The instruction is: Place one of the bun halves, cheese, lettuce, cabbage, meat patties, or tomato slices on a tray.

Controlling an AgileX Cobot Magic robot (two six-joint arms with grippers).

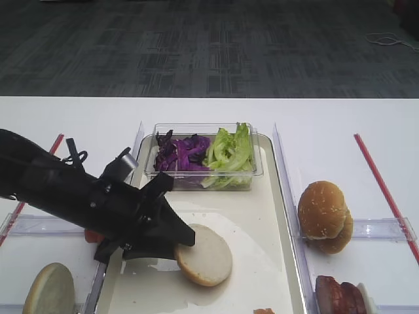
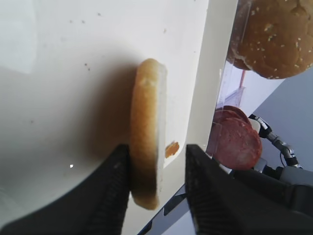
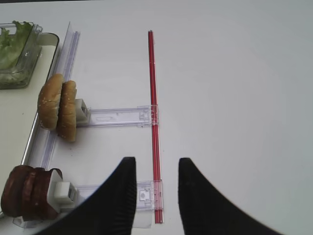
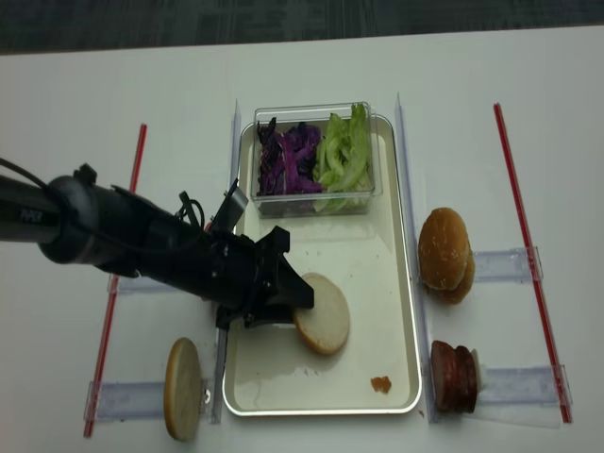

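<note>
Left black gripper (image 4: 288, 304) reaches in from the left of the overhead view, fingers either side of the flat round bun half with a pale cream cut face (image 4: 322, 326). In the left wrist view, one finger (image 2: 110, 188) touches the bun's crust side; the other finger stands just off the cut face with a thin gap. Grasp looks light or partly released; cannot tell for certain whether it clamps.

The bun half is tilted over the long cream-white tray with a silvery rim (image 4: 396, 274), lower middle of the frame, cut face up.

Clear plastic box (image 4: 311, 203) sits at the tray's upper end: shredded dark purple cabbage (image 4: 288, 156) on the left, ruffled light-green lettuce (image 4: 344, 156) on the right.

Small orange-red scrap (image 4: 380, 384) on the tray near its lower right corner.

A second bun half (image 4: 182, 389) stands on edge, lower left, off the tray. Domed golden sesame bun tops (image 4: 445, 253) stand right of the tray; reddish-brown meat patties (image 4: 453, 377) below them.

Right black gripper (image 3: 156, 191) hangs over the white table (image 3: 234, 98), fingers parted, nothing between them but a red strip (image 3: 153, 117) on the table below.
</note>
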